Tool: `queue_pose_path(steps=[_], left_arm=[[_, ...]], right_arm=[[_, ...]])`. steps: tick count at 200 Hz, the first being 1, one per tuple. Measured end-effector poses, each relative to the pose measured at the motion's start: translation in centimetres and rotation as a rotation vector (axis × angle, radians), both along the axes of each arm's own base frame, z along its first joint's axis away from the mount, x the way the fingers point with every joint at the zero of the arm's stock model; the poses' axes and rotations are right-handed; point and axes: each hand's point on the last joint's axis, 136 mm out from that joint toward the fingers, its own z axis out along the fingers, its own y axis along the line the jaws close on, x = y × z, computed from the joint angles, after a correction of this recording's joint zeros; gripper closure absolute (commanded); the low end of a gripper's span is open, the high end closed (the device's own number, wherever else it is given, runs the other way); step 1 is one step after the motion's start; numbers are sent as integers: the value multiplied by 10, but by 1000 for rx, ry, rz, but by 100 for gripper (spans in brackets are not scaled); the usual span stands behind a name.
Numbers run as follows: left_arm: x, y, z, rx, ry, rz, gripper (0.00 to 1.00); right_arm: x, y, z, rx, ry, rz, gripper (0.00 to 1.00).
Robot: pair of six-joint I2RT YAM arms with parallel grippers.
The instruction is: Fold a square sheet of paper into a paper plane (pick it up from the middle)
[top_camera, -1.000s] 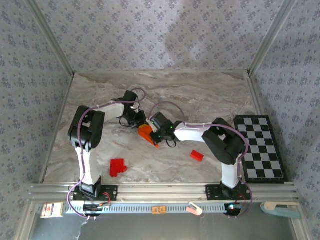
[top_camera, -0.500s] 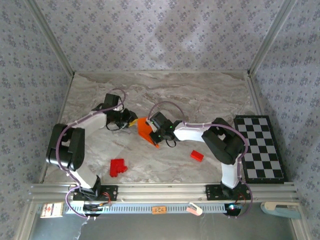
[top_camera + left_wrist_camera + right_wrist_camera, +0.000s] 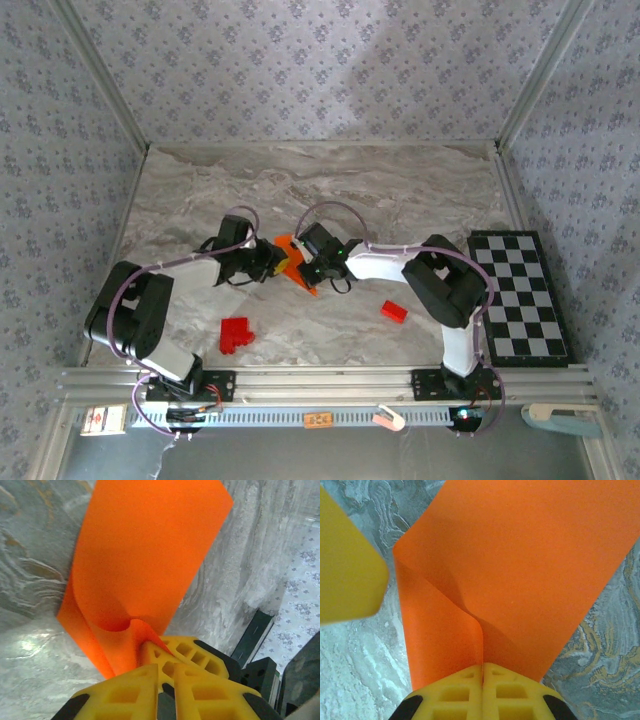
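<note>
The square sheet of paper (image 3: 288, 250), bright orange, stands curled and partly folded in the middle of the marble table. My right gripper (image 3: 306, 268) is shut on its lower edge; in the right wrist view the jaws (image 3: 482, 666) meet on a pinched fold of the paper (image 3: 530, 570). My left gripper (image 3: 270, 260) is right beside the sheet on its left. In the left wrist view its fingers (image 3: 167, 670) stand a narrow gap apart with nothing between them, just behind the right gripper's fingertips (image 3: 185, 652), which pinch the paper (image 3: 145, 555). One left finger (image 3: 345, 570) shows beside the paper's edge.
A cluster of red blocks (image 3: 236, 334) lies near the front left and a single red block (image 3: 394, 311) front right. A black-and-white chequered board (image 3: 520, 295) lies along the right edge. Patterned walls enclose the table on three sides.
The left arm swung away to the left, then came back to the paper with its elbow lower. The right gripper kept its hold, and the sheet moved slightly.
</note>
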Motion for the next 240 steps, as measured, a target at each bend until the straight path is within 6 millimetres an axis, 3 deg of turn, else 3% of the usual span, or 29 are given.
queue_pose_path(steps=[84, 240], left_arm=[[-5, -13, -14, -6, 29, -10, 90], [-13, -6, -38, 60, 66, -31, 91]], right_arm=[[0, 0, 0, 3, 9, -14, 100], [1, 2, 0, -4, 19, -19, 100]])
